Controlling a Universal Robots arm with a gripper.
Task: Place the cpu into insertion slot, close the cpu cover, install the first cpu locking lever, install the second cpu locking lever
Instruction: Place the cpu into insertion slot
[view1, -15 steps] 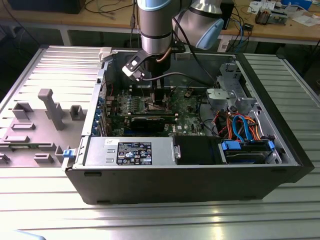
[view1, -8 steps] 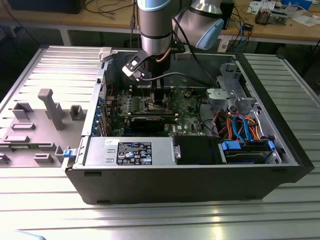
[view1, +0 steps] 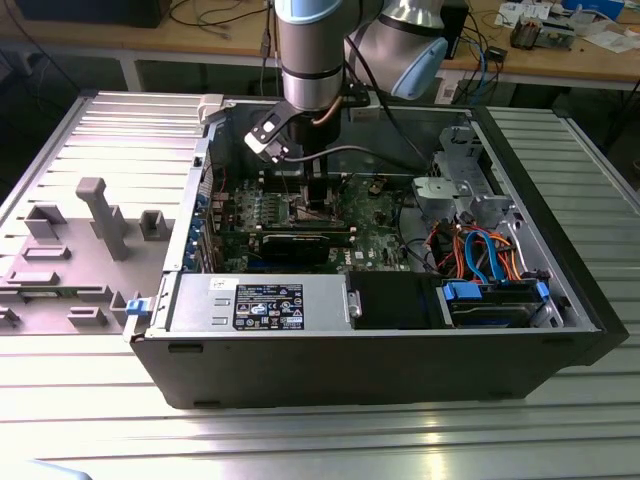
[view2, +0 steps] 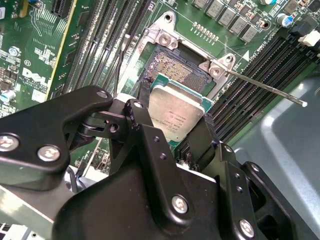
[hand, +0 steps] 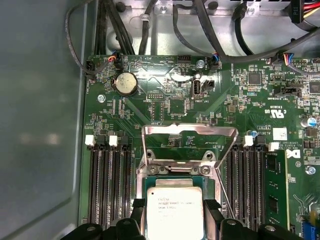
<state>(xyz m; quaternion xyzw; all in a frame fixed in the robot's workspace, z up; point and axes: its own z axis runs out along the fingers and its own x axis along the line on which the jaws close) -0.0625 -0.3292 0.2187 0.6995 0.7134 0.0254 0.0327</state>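
Both fingers (view2: 202, 137) of the black gripper (view2: 176, 113) are being pressed against 2 opposite edges of the chip (view2: 172, 105), which is being gripped flat with its metal top up. The chip is being held over the socket (view2: 172, 66), with a strip of gold-brown contacts being left bare; whether it is touching them cannot be told. Small dark print is being shown on the chip's top in both wrist views, and white lettering across the green board (hand: 165, 107). In the first wrist view the cover (hand: 190, 130) is being shown tipped up, clear of the chip. Black memory slots (hand: 107, 185) are being seen just beside the socket on 2 sides, with a thin lever (view2: 265, 88) slanting over them. In the exterior view a printed label (view1: 268, 305) is being shown on the power supply (view1: 200, 300) inside the open case (view1: 350, 370).
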